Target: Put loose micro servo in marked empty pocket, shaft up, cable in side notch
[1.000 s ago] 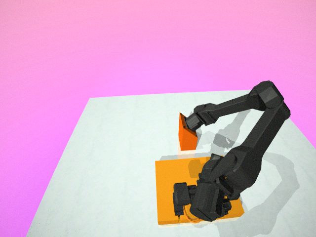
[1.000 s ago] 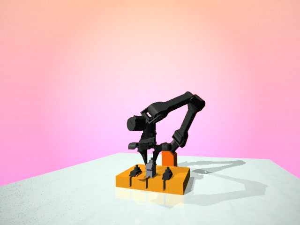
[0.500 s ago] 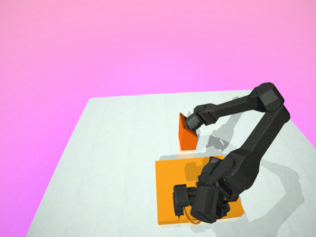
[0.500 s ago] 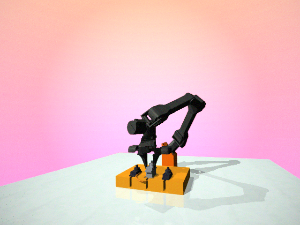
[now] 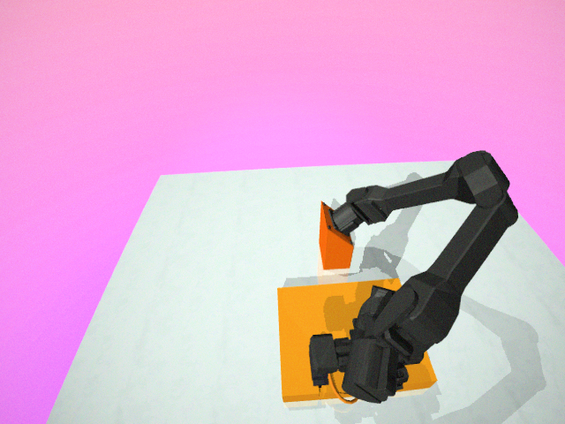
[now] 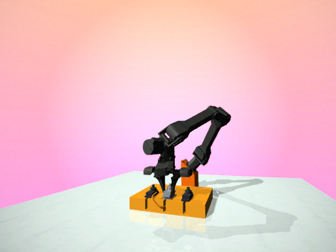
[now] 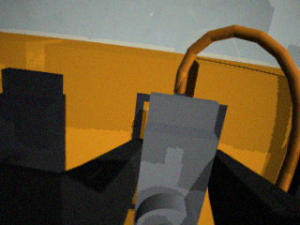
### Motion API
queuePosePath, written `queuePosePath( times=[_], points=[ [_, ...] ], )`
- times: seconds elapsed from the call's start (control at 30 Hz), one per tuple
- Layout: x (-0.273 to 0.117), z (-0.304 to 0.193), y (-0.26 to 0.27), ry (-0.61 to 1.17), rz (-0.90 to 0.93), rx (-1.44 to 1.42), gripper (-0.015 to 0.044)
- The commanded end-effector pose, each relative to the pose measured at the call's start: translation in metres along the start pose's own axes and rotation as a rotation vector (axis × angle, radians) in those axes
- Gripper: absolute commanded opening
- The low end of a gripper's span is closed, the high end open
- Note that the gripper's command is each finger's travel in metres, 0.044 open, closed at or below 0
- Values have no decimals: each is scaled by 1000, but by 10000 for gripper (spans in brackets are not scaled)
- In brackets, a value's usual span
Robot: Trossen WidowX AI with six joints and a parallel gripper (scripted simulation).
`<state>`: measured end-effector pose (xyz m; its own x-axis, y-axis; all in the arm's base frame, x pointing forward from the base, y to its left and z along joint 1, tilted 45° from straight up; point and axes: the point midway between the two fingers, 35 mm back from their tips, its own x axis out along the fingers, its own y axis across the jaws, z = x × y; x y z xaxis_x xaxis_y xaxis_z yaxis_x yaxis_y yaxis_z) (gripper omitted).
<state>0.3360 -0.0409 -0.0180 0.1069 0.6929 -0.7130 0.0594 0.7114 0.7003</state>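
Observation:
The grey micro servo (image 6: 168,192) (image 7: 180,133) is upright, shaft up, at the middle pocket of the orange deck (image 5: 297,319) (image 6: 138,201). My gripper (image 6: 168,191) (image 7: 175,153) is shut on its sides. The pocket's dark border (image 7: 140,105) shows left and right of the body, with an orange strip at the left. The servo stands low, but whether its ears lie flat cannot be told. Its orange cable (image 5: 336,392) (image 6: 154,199) (image 7: 234,32) leaves the near end beside the notch (image 7: 194,80) and loops out past the deck's front edge. The arm hides the servo in the top view.
A dark servo (image 5: 320,379) (image 6: 151,193) (image 7: 33,127) sits on the deck at one side of the pocket, and another dark servo (image 6: 187,196) at the other side, both close to my fingers. An orange block (image 5: 335,255) (image 6: 189,179) stands behind the deck under the arm's base.

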Motion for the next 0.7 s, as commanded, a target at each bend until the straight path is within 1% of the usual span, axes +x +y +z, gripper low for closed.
queuePosePath(
  times=[0.0, 0.3, 0.53, 0.67],
  points=[
    [4, 0, 0, -4, 3, 7, 0],
    [12, 0, 0, -4, 4, 7, 0],
    [10, 0, 0, -4, 4, 7, 184],
    [3, 0, -1, -4, 3, 7, 187]
  ],
)
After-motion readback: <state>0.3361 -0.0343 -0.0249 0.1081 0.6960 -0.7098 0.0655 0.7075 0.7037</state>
